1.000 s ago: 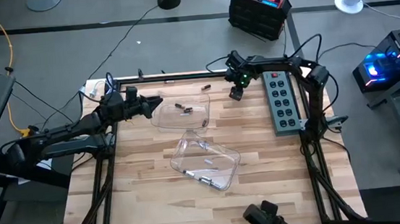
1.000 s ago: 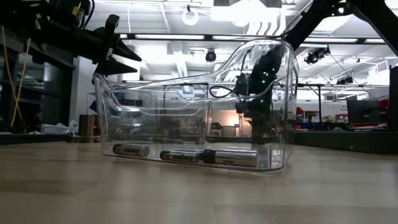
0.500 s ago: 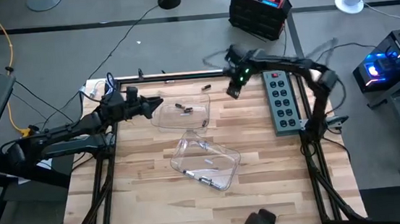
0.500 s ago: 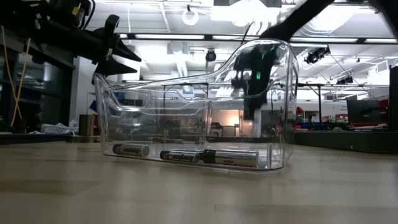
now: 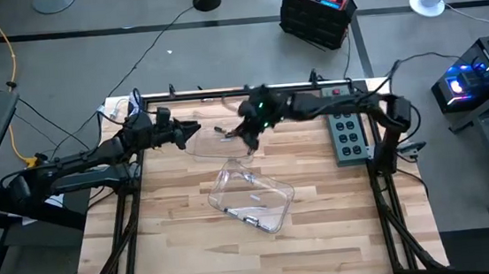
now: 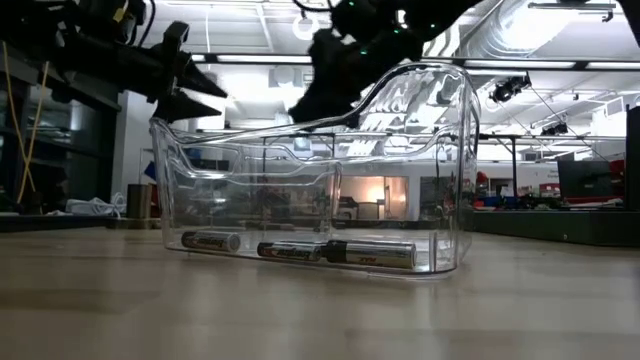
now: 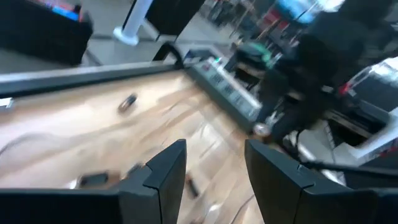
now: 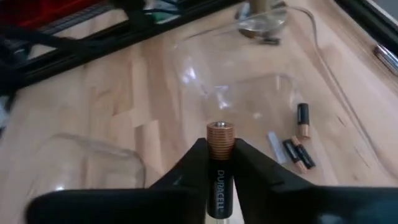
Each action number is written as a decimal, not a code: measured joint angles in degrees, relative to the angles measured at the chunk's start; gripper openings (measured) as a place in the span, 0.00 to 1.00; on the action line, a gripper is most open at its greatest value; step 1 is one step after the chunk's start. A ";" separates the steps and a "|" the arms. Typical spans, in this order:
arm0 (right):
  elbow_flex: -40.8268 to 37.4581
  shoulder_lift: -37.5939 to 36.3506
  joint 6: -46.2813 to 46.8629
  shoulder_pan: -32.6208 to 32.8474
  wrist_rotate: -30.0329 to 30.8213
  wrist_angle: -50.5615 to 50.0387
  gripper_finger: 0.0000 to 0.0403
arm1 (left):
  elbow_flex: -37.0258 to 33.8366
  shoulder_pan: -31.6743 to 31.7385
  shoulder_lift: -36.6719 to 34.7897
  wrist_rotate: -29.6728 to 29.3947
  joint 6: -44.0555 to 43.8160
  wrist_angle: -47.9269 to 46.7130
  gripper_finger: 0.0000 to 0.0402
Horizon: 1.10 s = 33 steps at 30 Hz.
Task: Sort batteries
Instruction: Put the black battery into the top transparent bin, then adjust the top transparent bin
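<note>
Gripping 1 battery (image 8: pixel 219 163) — right pincer (image 8: pixel 219 163) over tray (image 5: pixel 221 143) edge.

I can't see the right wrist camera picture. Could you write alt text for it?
The right gripper holds a copper-topped black Duracell battery between its jaws, poised above a clear plastic tray on the wooden table. A few small batteries lie in the tray, and the rim of a second clear tray shows beside it.
</note>
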 joint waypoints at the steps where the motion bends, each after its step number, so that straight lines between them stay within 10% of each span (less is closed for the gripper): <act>1: 0.00 0.79 1.29 1.04 2.18 0.83 0.14 | 0.00 0.00 0.00 -0.01 -0.03 -1.47 0.39; 13: 0.00 2.48 6.52 0.92 7.13 1.42 0.58 | 7.06 0.36 0.00 -11.60 1.79 -23.61 0.29; 17: 0.05 3.44 5.70 0.44 10.58 -3.43 0.40 | 14.78 1.69 0.62 -19.35 4.81 -41.19 0.05; 21: 0.00 3.82 5.57 0.52 10.19 -5.52 0.06 | 18.33 2.74 1.10 -26.67 3.78 -53.50 0.02; 33: 0.00 2.21 3.30 0.37 10.57 -16.13 0.00 | 9.93 3.45 8.66 -23.00 -4.14 -53.57 0.00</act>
